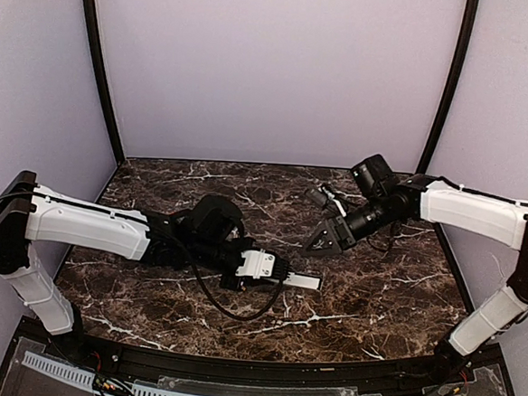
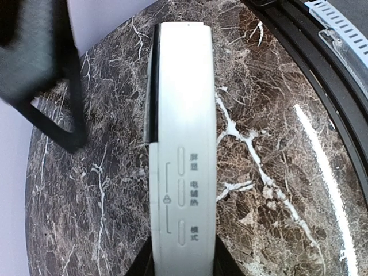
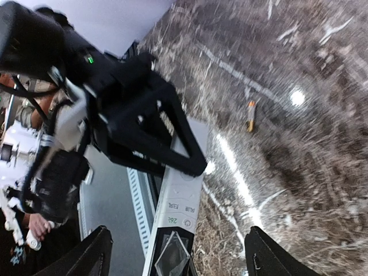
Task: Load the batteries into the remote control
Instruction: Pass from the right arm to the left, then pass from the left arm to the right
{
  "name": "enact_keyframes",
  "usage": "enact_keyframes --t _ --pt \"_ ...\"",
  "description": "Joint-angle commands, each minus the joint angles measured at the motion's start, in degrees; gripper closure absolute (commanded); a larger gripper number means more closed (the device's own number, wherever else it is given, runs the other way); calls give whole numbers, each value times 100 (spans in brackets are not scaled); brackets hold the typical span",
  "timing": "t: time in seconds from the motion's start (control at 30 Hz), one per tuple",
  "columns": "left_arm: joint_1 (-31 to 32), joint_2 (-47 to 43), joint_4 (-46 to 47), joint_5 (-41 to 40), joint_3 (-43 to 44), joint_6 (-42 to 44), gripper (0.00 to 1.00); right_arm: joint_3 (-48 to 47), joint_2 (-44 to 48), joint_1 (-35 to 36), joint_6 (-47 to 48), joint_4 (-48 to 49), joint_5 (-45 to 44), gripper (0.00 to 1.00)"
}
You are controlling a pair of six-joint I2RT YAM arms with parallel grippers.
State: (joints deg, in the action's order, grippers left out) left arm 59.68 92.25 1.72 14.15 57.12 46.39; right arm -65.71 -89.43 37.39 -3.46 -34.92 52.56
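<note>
Orange-red against the dark marble, one battery (image 3: pixel 251 115) is lying alone on the counter (image 1: pixel 393 298). It is showing only in the right wrist view, upper right of centre. It is sitting ahead of the right pincer (image 1: pixel 326 239) and to the right of the remote control (image 1: pixel 305 280) in that frame, well apart from it. Its long axis is running nearly up and down the frame, tipped a little.

The right pincer is standing wide open with nothing between its fingers (image 3: pixel 92 256), which are framing the bottom corners of that view. In the overhead view it is hovering just up-frame of the remote's free tip.

The left pincer (image 1: pixel 281 274) is clamping the white remote by one end and holding it out with its long axis running left to right in the overhead frame, toward the right arm. The button face is turning to the left wrist camera. No second battery is showing anywhere.

Judging from this, the right arm is the nearer one and the only free one, so the pick is falling to it. It would need to swing toward the battery and set its fingers across the cylinder's short width.
</note>
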Motion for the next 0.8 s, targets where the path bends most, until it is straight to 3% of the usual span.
enact_keyframes --t 0.0,0.17,0.33,0.5,0.77 --pt "-139 -356 200 597 46 -712 100 43 1139 -406 16 824 -657 15" --pt "-433 -554 203 1245 100 -1552 99 484 1946 -452 261 1169 -998 3" --pt "-786 -638 230 2166 255 -2390 100 717 2073 -455 320 1167 -507 5" --pt "-897 -709 431 2540 254 -3030 100 937 1995 -447 305 1425 -46 6" --pt "-1029 -773 2196 2588 -258 -4509 100 1650 2030 -447 -1057 3875 340 5"
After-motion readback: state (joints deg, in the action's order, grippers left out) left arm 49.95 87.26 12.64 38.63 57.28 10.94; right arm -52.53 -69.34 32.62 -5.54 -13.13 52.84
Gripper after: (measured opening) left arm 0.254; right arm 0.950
